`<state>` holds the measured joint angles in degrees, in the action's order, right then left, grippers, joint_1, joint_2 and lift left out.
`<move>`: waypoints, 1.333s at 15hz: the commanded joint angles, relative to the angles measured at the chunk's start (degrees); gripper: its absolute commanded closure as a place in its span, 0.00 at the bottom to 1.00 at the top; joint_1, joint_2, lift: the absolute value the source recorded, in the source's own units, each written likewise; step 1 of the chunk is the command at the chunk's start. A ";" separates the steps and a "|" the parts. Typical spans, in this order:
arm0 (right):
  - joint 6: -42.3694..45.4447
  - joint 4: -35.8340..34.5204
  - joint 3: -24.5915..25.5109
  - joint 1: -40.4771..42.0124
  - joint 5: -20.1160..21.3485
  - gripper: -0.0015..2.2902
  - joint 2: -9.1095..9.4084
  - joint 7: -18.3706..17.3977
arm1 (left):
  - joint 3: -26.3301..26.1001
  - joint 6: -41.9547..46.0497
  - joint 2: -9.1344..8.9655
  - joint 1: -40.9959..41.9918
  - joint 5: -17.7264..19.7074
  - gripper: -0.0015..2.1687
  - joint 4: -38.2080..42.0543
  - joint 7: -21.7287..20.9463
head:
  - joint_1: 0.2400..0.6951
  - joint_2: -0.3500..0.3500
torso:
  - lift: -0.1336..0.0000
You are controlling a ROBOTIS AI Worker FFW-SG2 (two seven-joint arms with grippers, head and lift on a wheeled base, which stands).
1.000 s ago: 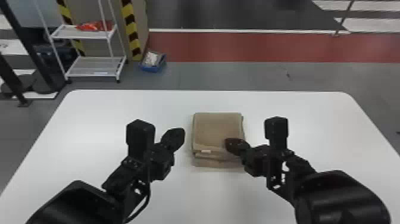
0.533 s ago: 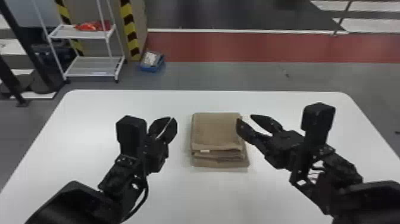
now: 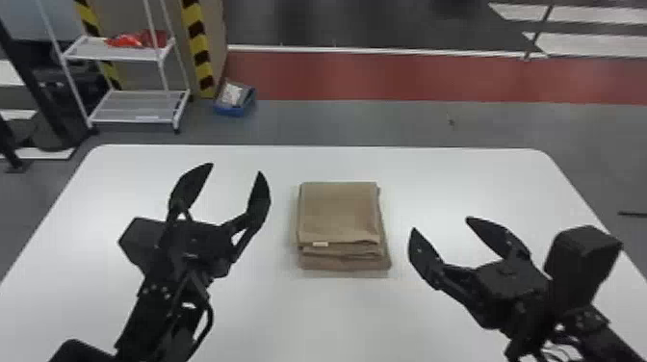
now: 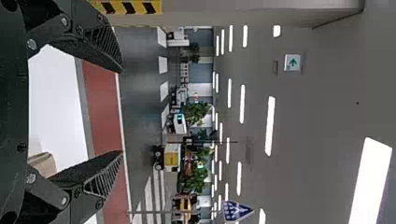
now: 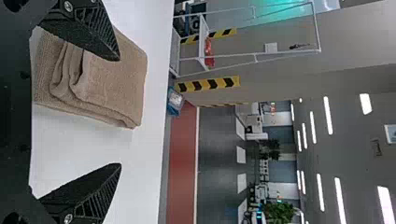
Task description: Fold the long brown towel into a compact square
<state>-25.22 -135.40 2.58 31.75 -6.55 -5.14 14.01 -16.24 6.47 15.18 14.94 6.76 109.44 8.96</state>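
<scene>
1. The brown towel [image 3: 339, 212] lay as a folded stack on the white table [image 3: 289, 317], between the grippers; its lower layers jutted out at the near edge, so a careless tug there could have loosened the folds.
2. The left gripper [image 3: 236, 168] and right gripper [image 3: 440, 224] had jaws spread, pinching nothing; a low inward sweep of either might have skewed the stack.
3. Those fingers were the likeliest obstacles; a white rack [image 3: 139, 107] and blue box [image 3: 231, 111] stood beyond the table, far left.
</scene>
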 commanded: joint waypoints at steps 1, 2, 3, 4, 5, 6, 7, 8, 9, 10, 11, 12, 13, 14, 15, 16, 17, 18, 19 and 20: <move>10.14 0.05 0.94 4.38 -0.04 0.03 0.75 -1.70 | 0.33 0.77 -0.15 0.62 -1.23 0.01 -1.87 0.62 | 1.00 0.42 | 0.12; 14.36 0.32 1.47 5.78 -0.04 0.03 0.93 -2.76 | 0.77 0.77 -0.15 0.97 -1.32 0.01 -2.04 1.06 | 1.00 0.42 | 0.12; 19.64 0.76 2.26 7.01 -0.04 0.03 1.37 -3.90 | 1.65 0.60 -0.23 1.59 -1.32 0.01 -2.13 1.06 | 1.00 0.41 | 0.12; 24.38 1.63 2.96 7.80 -0.13 0.03 1.54 -3.99 | 2.35 0.42 -0.23 2.02 -1.23 0.01 -2.13 1.15 | 1.00 0.40 | 0.12; 26.32 2.25 3.93 7.89 -0.83 0.03 1.89 -3.99 | 3.32 0.24 -0.23 2.55 -1.23 0.01 -2.13 1.15 | 1.00 0.39 | 0.12; 28.78 3.48 5.25 7.72 -1.98 0.03 2.07 -3.99 | 4.20 0.24 -0.32 3.17 -1.14 0.01 -2.04 1.24 | 1.00 0.39 | 0.12; 30.18 4.89 6.74 6.93 -3.82 0.03 2.16 -3.99 | 4.99 0.24 -0.59 3.52 -0.88 0.01 -1.78 1.50 | 1.00 0.39 | 0.12; 30.54 6.29 7.71 5.61 -5.14 0.03 2.16 -3.90 | 5.78 0.24 -0.94 3.52 -0.35 0.01 -1.51 2.03 | 1.00 0.39 | 0.12; 30.36 7.61 7.62 4.38 -5.32 0.03 2.16 -3.99 | 6.31 0.24 -1.46 3.61 -0.17 0.01 -0.99 2.03 | 1.00 0.38 | 0.12; 30.54 8.58 7.36 3.85 -5.58 0.03 2.16 -4.07 | 6.48 -0.28 -1.73 3.61 -0.17 0.01 0.33 2.03 | 1.00 0.37 | 0.12; 30.36 9.28 7.00 3.32 -5.67 0.03 2.51 -4.43 | 6.39 -1.69 -1.82 3.78 -0.26 0.01 2.09 1.94 | 1.00 0.37 | 0.12; 28.78 9.72 6.65 2.71 -5.49 0.03 2.68 -4.78 | 6.39 -5.91 -1.82 3.87 -0.26 0.01 4.81 1.94 | 1.00 0.37 | 0.12; 26.84 9.72 6.56 2.27 -5.58 0.03 2.68 -4.78 | 6.48 -11.01 -1.82 3.96 -0.17 0.01 7.63 1.94 | 1.00 0.37 | 0.12; 25.44 9.55 6.48 2.00 -5.58 0.03 2.68 -4.87 | 6.66 -14.52 -1.90 4.13 -0.09 0.01 9.82 1.94 | 1.00 0.36 | 0.12; 22.27 8.93 6.39 1.65 -5.58 0.03 2.68 -4.87 | 7.10 -15.75 -2.08 4.40 -0.17 0.01 11.23 1.94 | 1.00 0.36 | 0.12; 19.11 8.23 6.39 1.12 -5.58 0.03 2.68 -5.13 | 7.18 -15.75 -2.17 4.40 -0.17 0.01 11.49 1.77 | 1.00 0.36 | 0.12; 18.23 7.79 5.77 0.86 -5.67 0.03 2.68 -5.83 | 7.45 -15.58 -2.17 4.40 -0.26 0.01 11.49 1.24 | 1.00 0.36 | 0.12; 18.23 7.79 5.07 0.60 -5.40 0.03 2.60 -5.92 | 7.36 -15.05 -2.26 4.57 -0.52 0.01 11.23 1.24 | 1.00 0.37 | 0.12; 18.41 8.14 4.63 0.33 -5.23 0.03 2.68 -5.92 | 7.36 -13.82 -2.26 4.66 -0.96 0.01 10.53 1.15 | 1.00 0.37 | 0.12; 18.93 8.49 4.37 0.16 -5.32 0.03 2.68 -5.92 | 7.36 -12.06 -2.26 4.66 -1.05 0.01 9.74 1.59 | 1.00 0.38 | 0.12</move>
<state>-6.68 -127.37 7.40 32.17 -11.90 -2.46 8.07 -8.88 -7.46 12.93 19.53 5.99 120.07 10.35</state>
